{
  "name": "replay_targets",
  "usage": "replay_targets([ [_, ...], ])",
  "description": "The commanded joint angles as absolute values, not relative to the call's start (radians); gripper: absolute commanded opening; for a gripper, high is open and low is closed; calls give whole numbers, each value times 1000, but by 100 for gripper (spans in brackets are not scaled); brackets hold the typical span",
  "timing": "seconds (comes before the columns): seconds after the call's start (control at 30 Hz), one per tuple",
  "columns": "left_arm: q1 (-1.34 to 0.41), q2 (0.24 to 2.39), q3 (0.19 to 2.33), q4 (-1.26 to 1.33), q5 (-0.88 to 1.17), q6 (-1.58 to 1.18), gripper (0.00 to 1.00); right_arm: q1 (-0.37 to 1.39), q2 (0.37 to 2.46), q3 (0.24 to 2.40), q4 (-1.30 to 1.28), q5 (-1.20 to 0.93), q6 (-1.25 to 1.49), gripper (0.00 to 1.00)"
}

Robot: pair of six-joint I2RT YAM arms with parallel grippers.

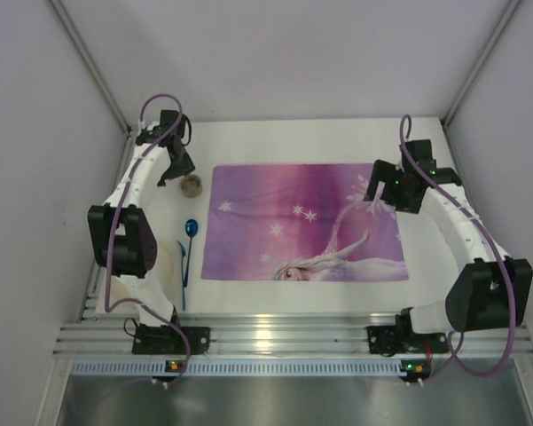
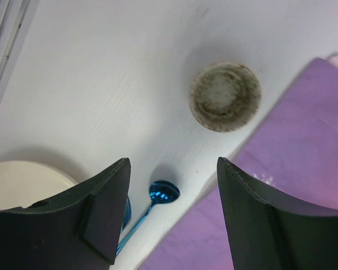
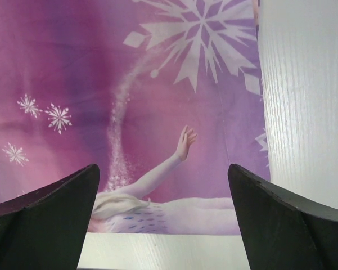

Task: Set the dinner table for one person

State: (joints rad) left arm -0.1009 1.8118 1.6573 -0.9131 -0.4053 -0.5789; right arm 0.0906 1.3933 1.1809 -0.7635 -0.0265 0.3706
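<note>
So, both your jaws gape wide and empty; speckled round beige cup (image 2: 225, 96) sits just beside the purple snowflake placemat (image 1: 275, 213), shiny blue spoon (image 2: 164, 191) near.

1 mat (image 1: 301, 222); left of it: 1 cup (image 2: 225, 96), 1 spoon (image 2: 164, 191), 1 other blue utensil (image 1: 183, 280), 1 plate (image 2: 22, 183).

Placemat (image 1: 306, 222) (purple, snowflaked) on dinner table (image 1: 293, 142)

Two white-shelled arms (image 1: 135, 177) with bulky black joints (image 1: 120, 240) and looping purple cables (image 1: 160, 96).
</note>
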Motion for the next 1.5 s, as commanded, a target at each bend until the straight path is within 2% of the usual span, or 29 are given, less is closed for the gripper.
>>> replay_targets([
  [0.0,-51,1873,1672,-875,-385,-539,67,101,1353,1137,-795,-46,399,97],
  [0.23,-15,1966,1703,-827,-328,-520,62,101,1345,1123,-804,-22,390,97],
  [0.5,-8,2085,1755,-815,-310,-520,61,101,1379,1144,-808,-9,388,96],
  [0.6,-8,2123,1767,-815,-302,-520,56,101,1402,1163,-808,-9,388,96],
  [0.77,-8,2164,1804,-824,-285,-523,35,103,1440,1198,-813,-9,387,96],
  [0.87,-8,2192,1833,-834,-284,-520,30,101,1457,1216,-815,-9,380,96],
  [0.9,-8,2200,1850,-836,-281,-519,23,101,1459,1218,-815,-8,379,96],
  [0.97,-8,2226,1873,-848,-273,-520,15,101,1469,1221,-815,-8,376,96],
  [1.0,-8,2235,1906,-860,-270,-523,2,103,1470,1221,-816,-8,376,96],
  [1.23,-66,2203,2048,-899,-218,-519,0,103,1431,1213,-824,-3,374,96],
  [1.47,-360,2206,2177,-870,-87,-485,0,101,1375,1178,-841,34,376,96],
])
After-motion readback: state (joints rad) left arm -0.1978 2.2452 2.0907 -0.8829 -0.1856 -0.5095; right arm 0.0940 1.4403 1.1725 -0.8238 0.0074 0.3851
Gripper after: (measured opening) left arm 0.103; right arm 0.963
